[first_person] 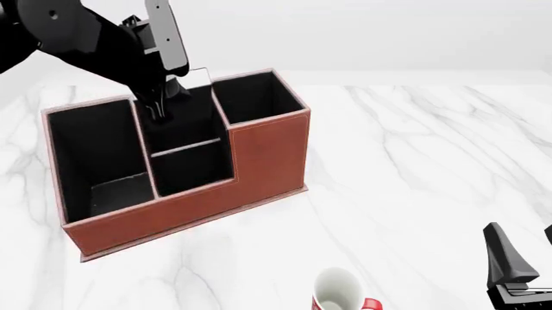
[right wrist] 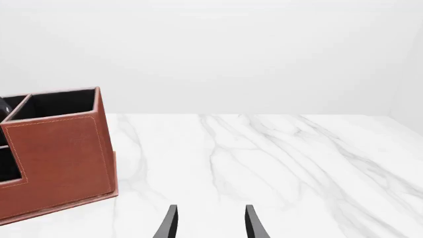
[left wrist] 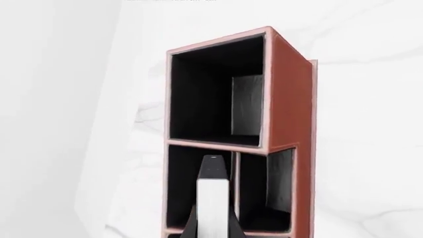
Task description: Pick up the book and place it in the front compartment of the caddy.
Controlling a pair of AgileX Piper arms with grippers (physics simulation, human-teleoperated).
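On the white marble table (first_person: 414, 161), the book (left wrist: 213, 198) is held pinched by the left gripper (first_person: 164, 106) above the caddy (first_person: 258, 155)'s divided middle cells, while the right gripper (right wrist: 208, 223) is kept spread, well apart.

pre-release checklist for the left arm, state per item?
1. Grip: left tool shut on book: ok.
2. Alignment: book over rear compartment, not the low-walled cell beside it: ok.
3. Depth: book's lower end on the cell floor: cannot tell, hidden.
4. Other arm: right tool open, apart from caddy: ok.
5. Clutter: mug stands apart from caddy, out of the retreat path: ok.
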